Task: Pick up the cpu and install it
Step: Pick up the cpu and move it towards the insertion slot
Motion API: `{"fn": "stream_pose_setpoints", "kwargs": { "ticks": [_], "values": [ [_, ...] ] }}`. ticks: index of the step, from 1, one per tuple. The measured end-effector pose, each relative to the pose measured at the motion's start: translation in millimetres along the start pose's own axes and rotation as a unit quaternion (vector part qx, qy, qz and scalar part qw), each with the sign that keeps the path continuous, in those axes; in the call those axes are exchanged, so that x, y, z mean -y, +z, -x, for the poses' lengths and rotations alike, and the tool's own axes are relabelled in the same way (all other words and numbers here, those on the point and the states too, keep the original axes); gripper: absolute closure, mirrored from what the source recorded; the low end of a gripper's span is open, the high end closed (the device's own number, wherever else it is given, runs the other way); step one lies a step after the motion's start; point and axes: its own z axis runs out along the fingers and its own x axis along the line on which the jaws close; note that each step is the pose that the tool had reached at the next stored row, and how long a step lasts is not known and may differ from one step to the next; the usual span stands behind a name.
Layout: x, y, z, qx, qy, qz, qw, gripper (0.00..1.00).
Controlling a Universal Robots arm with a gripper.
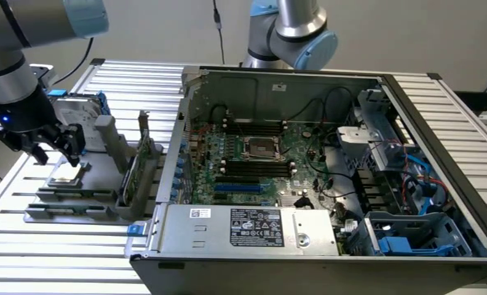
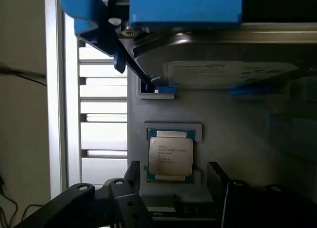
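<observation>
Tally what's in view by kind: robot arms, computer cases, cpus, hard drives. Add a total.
robot arms: 2
computer case: 1
cpu: 1
hard drive: 1
Total: 5

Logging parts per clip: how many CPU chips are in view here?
1. The cpu sits in a recess of the grey fixture, at the exterior view's left, just below the open hand. The motherboard socket looks empty, but I cannot be sure.
</observation>
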Motion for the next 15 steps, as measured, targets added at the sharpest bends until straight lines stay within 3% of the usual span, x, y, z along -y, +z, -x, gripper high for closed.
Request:
{"fn": "stream_pose_setpoints", "kwargs": {
  "ticks": [8, 15],
  "values": [
    [0.4, 14.6, 1.6, 0.0000, 0.001, 0.0002, 1.0000, 0.35],
    [0.7, 23.9, 1.9, 0.0001, 0.004, 0.0031, 1.0000, 0.35]
  ]
}}
